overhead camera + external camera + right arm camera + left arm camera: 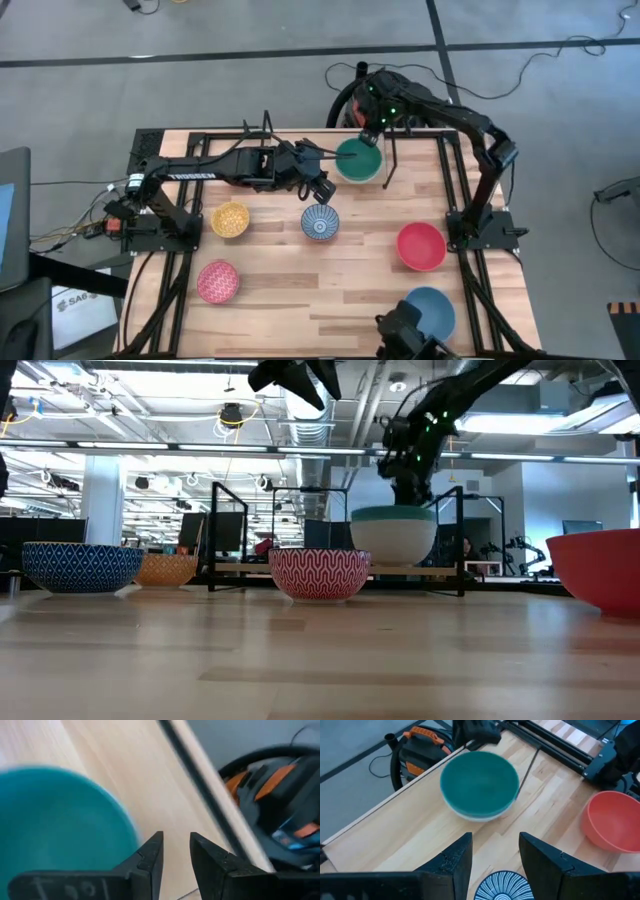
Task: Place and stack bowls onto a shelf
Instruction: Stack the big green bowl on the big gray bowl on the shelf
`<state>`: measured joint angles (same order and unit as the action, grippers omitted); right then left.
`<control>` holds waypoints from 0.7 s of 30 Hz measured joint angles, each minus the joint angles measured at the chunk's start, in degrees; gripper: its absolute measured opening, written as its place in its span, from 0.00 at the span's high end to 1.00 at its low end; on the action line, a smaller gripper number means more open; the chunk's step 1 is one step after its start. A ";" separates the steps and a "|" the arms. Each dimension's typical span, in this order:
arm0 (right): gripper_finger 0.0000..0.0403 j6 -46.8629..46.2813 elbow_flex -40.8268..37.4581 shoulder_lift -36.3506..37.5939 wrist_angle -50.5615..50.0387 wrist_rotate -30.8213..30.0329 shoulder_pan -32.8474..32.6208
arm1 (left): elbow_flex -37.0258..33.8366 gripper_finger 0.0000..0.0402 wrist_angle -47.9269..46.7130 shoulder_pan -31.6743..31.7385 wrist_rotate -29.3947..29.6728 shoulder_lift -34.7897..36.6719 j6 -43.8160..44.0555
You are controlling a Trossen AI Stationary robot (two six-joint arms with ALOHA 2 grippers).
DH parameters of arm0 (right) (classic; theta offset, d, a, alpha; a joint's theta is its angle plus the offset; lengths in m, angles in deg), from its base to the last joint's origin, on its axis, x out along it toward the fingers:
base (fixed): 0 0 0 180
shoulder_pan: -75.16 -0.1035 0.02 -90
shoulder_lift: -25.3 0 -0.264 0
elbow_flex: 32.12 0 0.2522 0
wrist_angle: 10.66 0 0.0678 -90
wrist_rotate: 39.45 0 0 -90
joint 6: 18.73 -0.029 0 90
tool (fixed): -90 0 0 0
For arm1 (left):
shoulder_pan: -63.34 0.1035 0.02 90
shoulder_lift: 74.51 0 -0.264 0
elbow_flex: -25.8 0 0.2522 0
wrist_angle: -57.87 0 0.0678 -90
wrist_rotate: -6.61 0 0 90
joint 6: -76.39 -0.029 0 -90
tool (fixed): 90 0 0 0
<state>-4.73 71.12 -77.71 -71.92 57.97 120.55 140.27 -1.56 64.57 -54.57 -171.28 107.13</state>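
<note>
R gripper (367,133) sits at the far edge of the desk (330,290), just over the far rim of the green bowl (358,160). Its fingers are a little apart w/ only bare wood in the gap and the bowl off to one side, so it's open and carrying nothing. My read: the bowl is at its drop spot on the shelf (240,570), and the arm is close only because that's where the placing happens.

L gripper (322,190) hangs mid-desk just far of the blue-white patterned bowl (320,222), fingers spread, empty. Prob. lined up for that bowl as the next pick.

Other bowls sit well apart on the desk, which leaves room to grab each:
- yellow bowl (230,218), left
- pink speckled bowl (217,282), near left
- red bowl (421,246), right
- larger blue bowl (430,312), near right

View diffs:
- High view gives the layout but no height; the shelf is just thin rods there.
- Low view shows the green bowl's base up at shelf-rail level, above the desk bowls. Can't tell if it's fully seated.
- R wrist view alone shows the finger gap is empty.
- L wrist view shows a shelf rod right beside the green bowl.
</note>
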 joint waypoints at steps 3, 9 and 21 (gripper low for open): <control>0.70 0.00 1.49 2.65 0.43 0.04 -0.08 | 0.00 0.64 0.00 0.00 0.02 0.00 0.07; 0.70 -0.39 2.66 7.57 0.81 0.13 -2.60 | 0.00 0.64 -0.05 -0.74 0.11 0.00 0.02; 0.70 -9.33 -4.97 13.22 -13.72 3.23 -24.07 | 0.02 0.64 -10.82 -4.34 1.95 0.04 4.17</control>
<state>-14.06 66.15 -64.49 -85.64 61.19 96.48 140.29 -12.38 60.23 -52.63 -171.23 111.30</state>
